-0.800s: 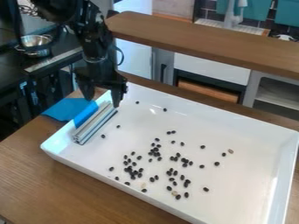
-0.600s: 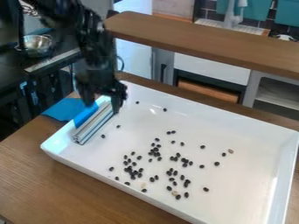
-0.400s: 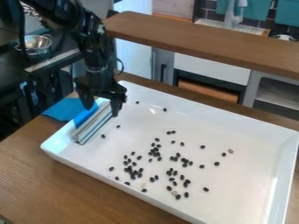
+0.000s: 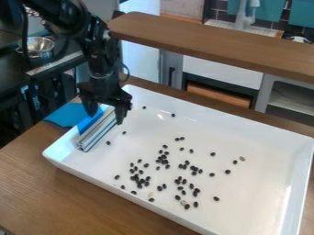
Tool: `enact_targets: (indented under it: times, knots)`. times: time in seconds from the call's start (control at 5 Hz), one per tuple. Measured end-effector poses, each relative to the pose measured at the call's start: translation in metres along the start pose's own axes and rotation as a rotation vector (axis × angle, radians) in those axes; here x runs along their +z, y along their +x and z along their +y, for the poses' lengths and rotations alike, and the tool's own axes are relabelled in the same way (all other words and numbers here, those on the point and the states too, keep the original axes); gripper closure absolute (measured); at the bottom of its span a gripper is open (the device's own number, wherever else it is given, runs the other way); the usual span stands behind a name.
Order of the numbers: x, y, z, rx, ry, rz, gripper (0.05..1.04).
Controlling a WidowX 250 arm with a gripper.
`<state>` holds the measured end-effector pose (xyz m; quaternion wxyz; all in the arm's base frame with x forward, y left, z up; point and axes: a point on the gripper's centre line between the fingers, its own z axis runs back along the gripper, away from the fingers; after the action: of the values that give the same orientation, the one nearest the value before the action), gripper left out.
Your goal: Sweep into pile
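Note:
The black gripper [image 4: 105, 117] stands open at the tray's left corner, its fingers apart at either side of the upper end of a silver metal bar [image 4: 97, 131] with a blue part [image 4: 89, 121] along its left side. This bar lies slanted inside the white tray [image 4: 58, 158], near its left wall. Dark beans [image 4: 162, 159] are scattered over the tray's middle and lower left, with a few loose ones near the bar and the back wall. A few paler beans [image 4: 242, 159] lie among them.
A blue cloth-like sheet [image 4: 66, 114] lies on the wooden table [image 4: 36, 179] beyond the tray's left wall. Behind the tray runs a raised wooden counter [image 4: 208, 40]. A metal bowl [image 4: 38, 46] stands at the upper left.
The gripper has come down slightly and a little to the left, lower around the bar's upper end. Bar and beans have not visibly moved.

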<state>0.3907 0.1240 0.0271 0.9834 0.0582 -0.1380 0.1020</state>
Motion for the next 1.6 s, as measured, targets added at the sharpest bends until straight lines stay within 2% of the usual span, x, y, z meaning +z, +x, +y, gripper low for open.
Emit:
enact_targets:
  times: [0.6,0.8,1.0,1.2,1.6]
  knots:
    - [-0.012,-0.008,0.001,-0.031,0.014,0.011,0.083]
    - [-0.014,-0.013,0.002,-0.044,0.019,0.014,0.116]
    - [-0.016,-0.017,0.004,-0.05,0.034,0.026,0.396]
    - [-0.019,-0.028,0.008,-0.058,0.025,0.052,0.686]
    - [-0.013,-0.043,0.004,-0.076,-0.002,0.099,0.722]
